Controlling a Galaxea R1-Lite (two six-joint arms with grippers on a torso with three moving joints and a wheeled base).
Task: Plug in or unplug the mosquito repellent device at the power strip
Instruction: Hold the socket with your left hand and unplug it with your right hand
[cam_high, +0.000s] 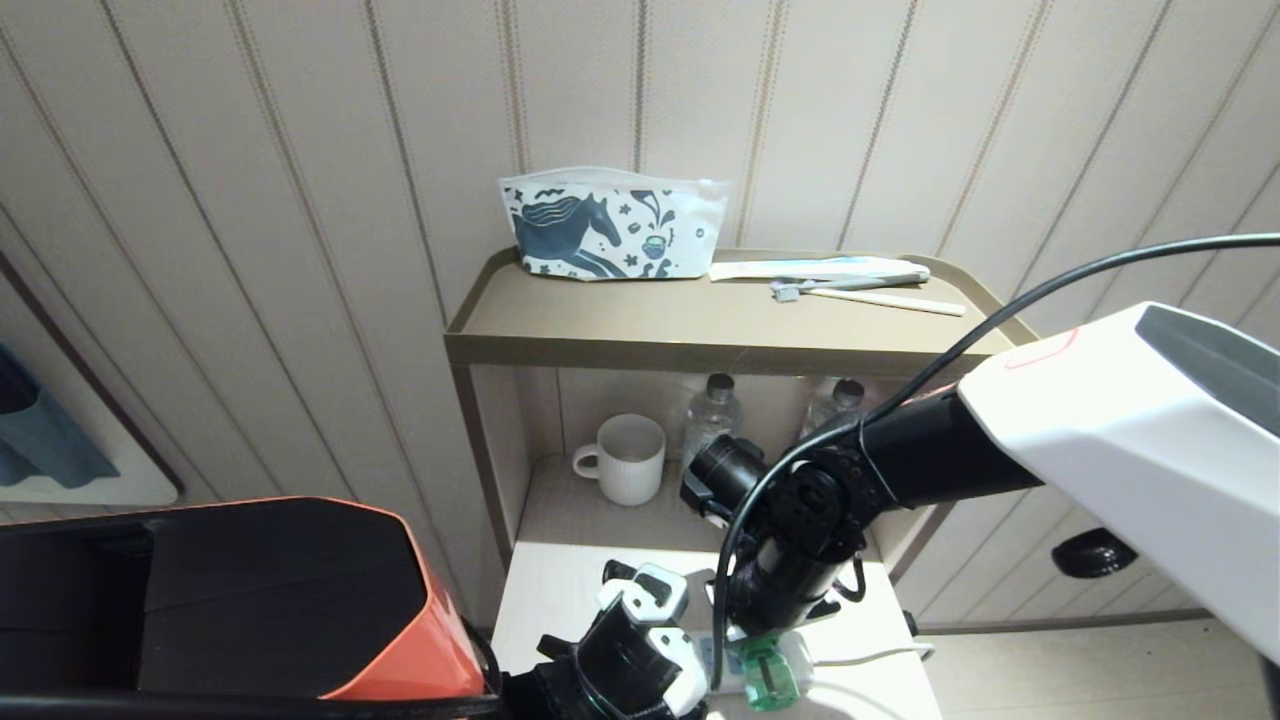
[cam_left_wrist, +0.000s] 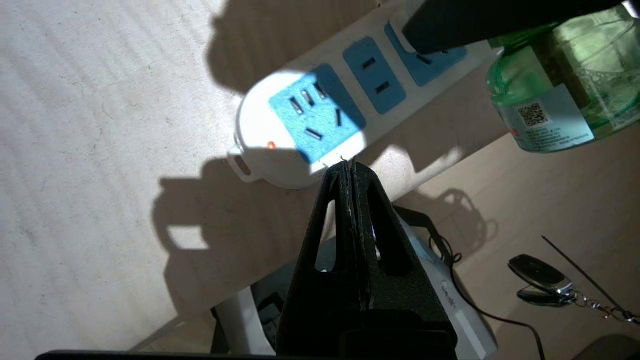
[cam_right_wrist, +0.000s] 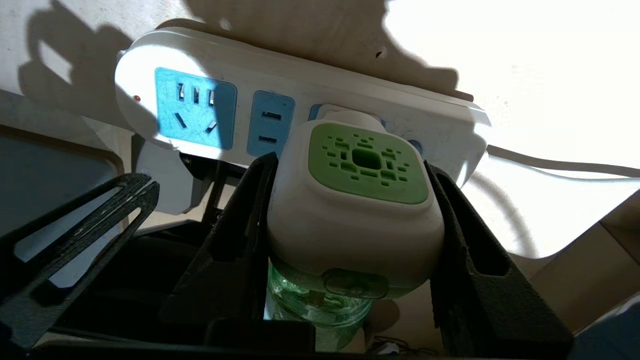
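Both arms hide much: right gripper (cam_right_wrist: 350, 220) jaws clamp the repellent device (cam_right_wrist: 355, 200), covering the power strip (cam_right_wrist: 240, 65)'s third socket; left gripper (cam_left_wrist: 351, 170) jaws pressed together, empty, at its 6 o'clock edge.

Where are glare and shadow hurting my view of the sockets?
Right wrist view: the tabletop past the power strip is blown out white. Left wrist view: shadow covers the middle sockets, one end lit. Head view: the right arm hides most of it.

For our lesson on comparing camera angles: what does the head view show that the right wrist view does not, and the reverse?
Head view only: a mug, a horse-print pouch and a toothbrush on the shelf unit.
Right wrist view only: the device's green vent face and the right gripper shut on its white head.
Both: the mosquito repellent device at the power strip.
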